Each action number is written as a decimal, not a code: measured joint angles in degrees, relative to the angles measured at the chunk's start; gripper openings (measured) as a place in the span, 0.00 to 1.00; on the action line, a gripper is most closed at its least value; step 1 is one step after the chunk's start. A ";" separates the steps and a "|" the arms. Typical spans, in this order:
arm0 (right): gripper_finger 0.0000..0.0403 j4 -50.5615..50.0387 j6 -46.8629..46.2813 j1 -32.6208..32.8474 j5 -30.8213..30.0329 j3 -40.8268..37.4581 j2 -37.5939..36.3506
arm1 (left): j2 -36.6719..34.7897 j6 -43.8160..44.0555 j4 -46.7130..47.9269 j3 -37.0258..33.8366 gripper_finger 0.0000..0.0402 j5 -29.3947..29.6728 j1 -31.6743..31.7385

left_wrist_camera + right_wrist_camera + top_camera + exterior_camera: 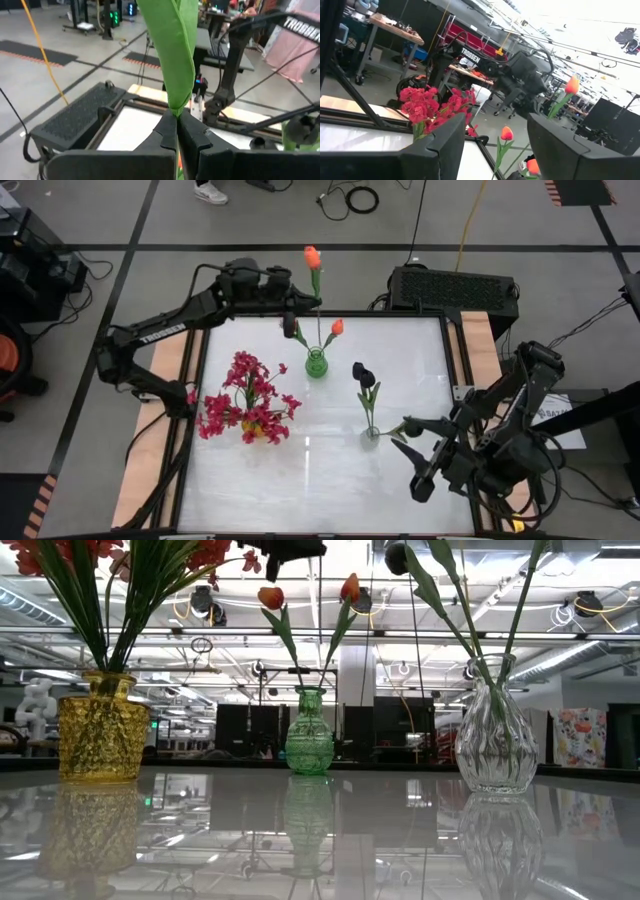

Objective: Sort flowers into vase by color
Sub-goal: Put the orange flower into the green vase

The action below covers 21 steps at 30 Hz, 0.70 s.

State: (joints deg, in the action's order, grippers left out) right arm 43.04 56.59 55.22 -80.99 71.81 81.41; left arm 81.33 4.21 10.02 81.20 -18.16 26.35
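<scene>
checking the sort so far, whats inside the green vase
The green vase holds two orange tulips in the high view; the low view shows two stems reaching its neck. The left gripper grips a tulip stem above it. The vase's bottom is visible.

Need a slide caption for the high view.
Left gripper holds an orange tulip flower above the green glass vase.

Vases: three, namely one yellow vase [100, 730], one green vase [309, 735], one clear vase [497, 740]. Orange tulips [313, 257]: three. Black blooms [362, 373]: three. Crimson sprays [245, 400]: one bunch. Robot arms: two.
</scene>
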 joint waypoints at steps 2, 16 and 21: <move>0.51 -0.02 0.45 0.02 0.00 0.00 0.00 | 0.60 0.00 0.09 -0.62 0.00 -0.35 0.28; 0.51 -0.04 1.17 -0.04 0.04 0.00 0.00 | 2.68 1.43 2.65 -1.64 0.01 4.88 0.94; 0.51 -0.04 1.17 -0.04 0.04 0.00 0.00 | 2.72 1.70 2.55 -3.10 0.02 5.72 0.85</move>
State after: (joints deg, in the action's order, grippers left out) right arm 43.00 57.76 55.18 -80.95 71.81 81.41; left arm 84.05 5.91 12.57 78.10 -12.45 27.19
